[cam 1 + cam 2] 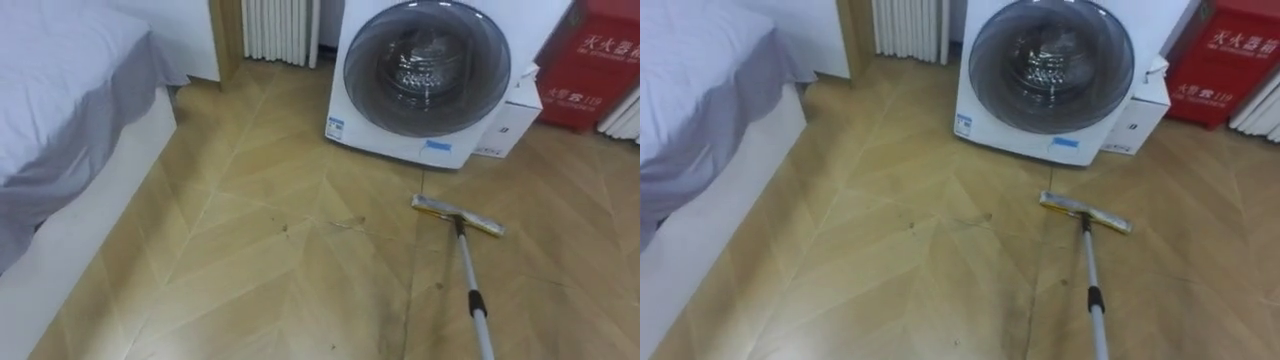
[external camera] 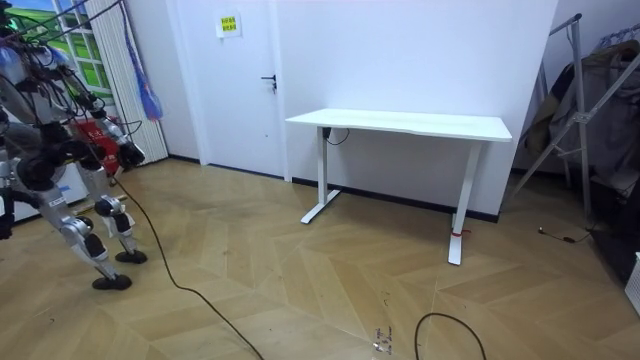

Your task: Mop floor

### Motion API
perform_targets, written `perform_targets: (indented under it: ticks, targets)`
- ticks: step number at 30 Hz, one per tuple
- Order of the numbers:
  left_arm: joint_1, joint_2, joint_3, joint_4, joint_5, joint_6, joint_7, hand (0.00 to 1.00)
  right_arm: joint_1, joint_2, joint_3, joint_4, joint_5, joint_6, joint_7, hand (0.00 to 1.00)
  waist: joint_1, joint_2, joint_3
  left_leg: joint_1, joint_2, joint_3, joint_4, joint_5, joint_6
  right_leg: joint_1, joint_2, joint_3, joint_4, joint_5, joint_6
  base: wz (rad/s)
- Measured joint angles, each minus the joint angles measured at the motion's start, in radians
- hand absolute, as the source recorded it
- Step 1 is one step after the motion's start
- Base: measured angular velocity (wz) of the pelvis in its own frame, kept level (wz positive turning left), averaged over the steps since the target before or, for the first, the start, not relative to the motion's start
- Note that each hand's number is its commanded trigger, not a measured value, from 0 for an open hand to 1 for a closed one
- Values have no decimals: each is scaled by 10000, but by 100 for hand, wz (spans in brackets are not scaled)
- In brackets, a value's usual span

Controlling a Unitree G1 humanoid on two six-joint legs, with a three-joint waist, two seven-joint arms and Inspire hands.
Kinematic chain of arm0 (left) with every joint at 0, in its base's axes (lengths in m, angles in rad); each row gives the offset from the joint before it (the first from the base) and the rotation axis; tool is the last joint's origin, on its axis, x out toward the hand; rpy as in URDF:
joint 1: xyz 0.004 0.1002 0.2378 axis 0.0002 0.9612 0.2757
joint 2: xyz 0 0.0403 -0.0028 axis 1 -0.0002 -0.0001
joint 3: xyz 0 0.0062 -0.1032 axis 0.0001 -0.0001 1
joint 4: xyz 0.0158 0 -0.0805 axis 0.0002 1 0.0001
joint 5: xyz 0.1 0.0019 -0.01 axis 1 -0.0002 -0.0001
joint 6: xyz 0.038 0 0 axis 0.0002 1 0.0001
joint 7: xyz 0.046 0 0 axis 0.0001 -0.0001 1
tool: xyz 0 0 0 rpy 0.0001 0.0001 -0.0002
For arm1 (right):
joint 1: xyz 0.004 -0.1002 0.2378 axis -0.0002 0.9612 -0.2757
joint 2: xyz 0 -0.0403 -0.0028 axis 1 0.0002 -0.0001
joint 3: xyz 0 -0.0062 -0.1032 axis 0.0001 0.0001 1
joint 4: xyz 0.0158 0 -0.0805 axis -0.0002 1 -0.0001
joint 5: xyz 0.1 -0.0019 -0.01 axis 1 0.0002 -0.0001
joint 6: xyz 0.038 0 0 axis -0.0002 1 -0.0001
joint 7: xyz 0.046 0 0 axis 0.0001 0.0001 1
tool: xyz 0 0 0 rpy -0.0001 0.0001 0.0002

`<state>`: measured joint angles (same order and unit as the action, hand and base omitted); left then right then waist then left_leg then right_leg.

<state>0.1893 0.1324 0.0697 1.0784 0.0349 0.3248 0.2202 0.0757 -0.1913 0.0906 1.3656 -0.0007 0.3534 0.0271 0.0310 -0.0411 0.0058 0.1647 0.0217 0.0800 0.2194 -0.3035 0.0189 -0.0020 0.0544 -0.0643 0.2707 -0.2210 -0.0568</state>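
Looking down, I see a herringbone wood floor (image 1: 250, 260), pale and faintly streaked, with a few dark specks (image 1: 345, 222) near its middle. On my left stands a bed (image 1: 60, 80) with a white base and a grey sheet hanging over its edge. Ahead is a white washing machine (image 1: 430, 70) with a round dark glass door, a strip of blue tape (image 1: 436, 146) low on its front. A white radiator (image 1: 280, 28) stands against the wall to the machine's left. A small white box (image 1: 510, 120) sits tight against the machine's right side, and a red box (image 1: 595, 65) is just beyond that.

The room view shows me standing at its left edge, with a white door (image 2: 235, 80) in the far wall, a white desk (image 2: 400, 124) in front of that wall and a folding rack (image 2: 580, 110) at the room view's right.

The mop (image 1: 469, 270) lies ahead of me and to my right. Its flat yellowish head (image 1: 457, 214) rests on the boards near the washing machine's front, right of the specks. The metal handle runs back toward me and leaves the eye view at the lower right. A dark hand (image 2: 128, 155) of mine shows at the end of a forearm in the room view. Which hand it is, how it is set, and whether it touches the mop, I cannot tell.
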Motion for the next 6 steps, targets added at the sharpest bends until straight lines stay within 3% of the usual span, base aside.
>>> perform_targets:
  ticks: [6]
  targets:
    - [84,-76,139,12,477,267,-283,0,71,-1,-371,-271,-286,98,-8,100,-15,314,13,125,-17,-1,-81,0,0,75,3,130,30,17,27,-3]
